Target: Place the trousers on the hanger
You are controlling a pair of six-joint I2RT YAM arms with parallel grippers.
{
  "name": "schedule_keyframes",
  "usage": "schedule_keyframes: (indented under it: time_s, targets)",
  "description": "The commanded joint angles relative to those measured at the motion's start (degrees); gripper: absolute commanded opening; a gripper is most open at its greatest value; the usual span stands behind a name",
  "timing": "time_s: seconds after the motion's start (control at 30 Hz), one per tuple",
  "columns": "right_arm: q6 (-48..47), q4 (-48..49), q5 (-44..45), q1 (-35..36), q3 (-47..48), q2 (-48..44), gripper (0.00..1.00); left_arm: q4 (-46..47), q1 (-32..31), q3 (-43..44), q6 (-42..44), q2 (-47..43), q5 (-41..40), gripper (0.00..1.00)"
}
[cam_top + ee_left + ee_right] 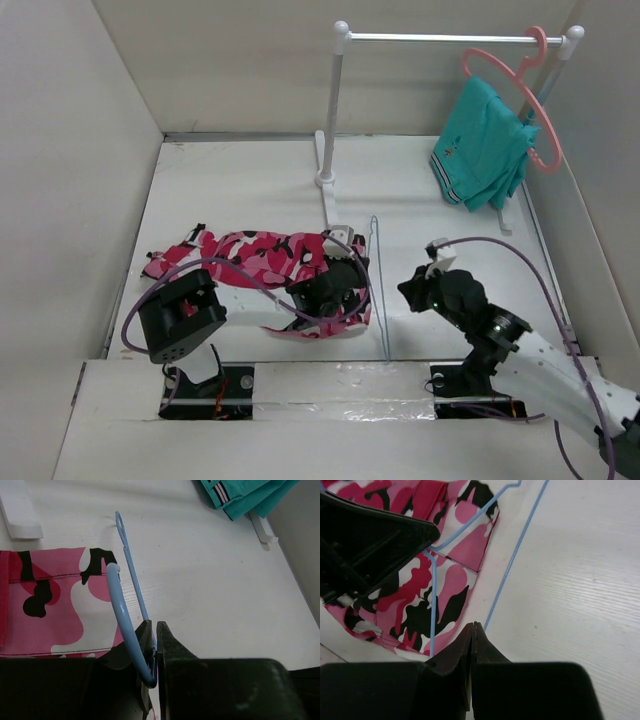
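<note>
Grips hanger (131, 570) in left tool (154, 630), long axis running straight ahead, trousers (45, 615) flat at immediate left. Holds right tool (472, 630) pinched together, empty, right of hanger.

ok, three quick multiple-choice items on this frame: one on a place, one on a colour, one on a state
1. Where is the teal garment?
A) in a box
B) hung from the pink hanger on the rail
C) on the floor

2. What colour is the hanger that the left hand grips?
A) red
B) light blue
C) green

3. The right hand is:
A) shut, empty
B) wide open
C) shut on a cup

Answers:
1 B: in the top view the garment dangles from the pink hanger hooked over the rail.
2 B: the left wrist view shows a light-blue wire pinched between the fingers.
3 A: in the right wrist view the fingertips meet with nothing between them.
</note>
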Motion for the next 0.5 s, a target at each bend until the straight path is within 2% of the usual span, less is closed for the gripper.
schedule_keyframes:
  time_s: [0.0, 0.07, 0.13, 0.17, 0.2, 0.3, 0.47]
  targets:
    - [-2.1, 10.8, -3.1, 1.0, 0.9, 11.2, 0.00, 3.6, -1.0, -2.6, -4.3, -2.4, -3.5, 0.00]
    - [-2.1, 15.2, -2.1, 1.0, 1.6, 16.4, 0.01, 3.3, -1.0, -3.9, -5.1, -3.0, -4.4, 0.00]
    - [-2.3, 22.4, -2.0, 1.0, 2.0, 22.8, 0.13, 3.8, -1.0, -5.1, -5.4, -3.5, -5.0, 0.00]
    - [-2.4, 25.7, -3.2, 1.0, 2.4, 26.8, 0.28, 4.7, -1.0, -6.5, -5.6, -3.9, -4.8, 0.00]
    - [-2.3, 25.7, -4.1, 1.0, 2.8, 26.9, 0.35, 4.9, -1.0, -6.7, -5.6, -4.3, -4.7, 0.00]
    - [-2.3, 30.7, -6.9, 1.0, 3.5, 34.9, 0.49, 4.6, -1.0, -8.2, -5.2, -5.7, -5.1, 0.00]
    - [-0.6, 40.6, -10.4, 1.0, 2.9, 44.3, 0.49, 5.4, -1.0, -10.0, -3.4, -7.0, -3.1, 0.00]
